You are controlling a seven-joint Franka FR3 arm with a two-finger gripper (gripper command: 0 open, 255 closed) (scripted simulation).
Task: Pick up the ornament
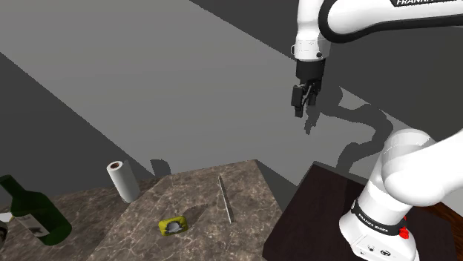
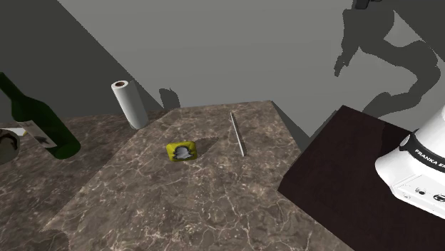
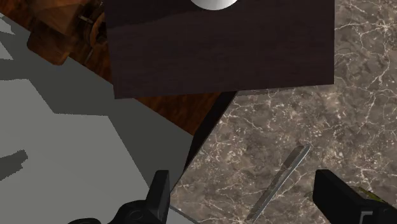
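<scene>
jaws spread apart, one finger (image 3: 343,198) mostly hiding the yellow ornament (image 1: 172,225).

A small, squat yellow-green ornament (image 1: 172,225) (image 2: 182,150), blocky in shape, lies flat with a pale grey figure on its upward face. It rests on the brown veined stone counter (image 1: 141,211) (image 2: 178,210). It sits apart from the thin grey rod (image 1: 225,199) (image 2: 237,133), towards the shoulder view's left, and nothing touches it.
</scene>
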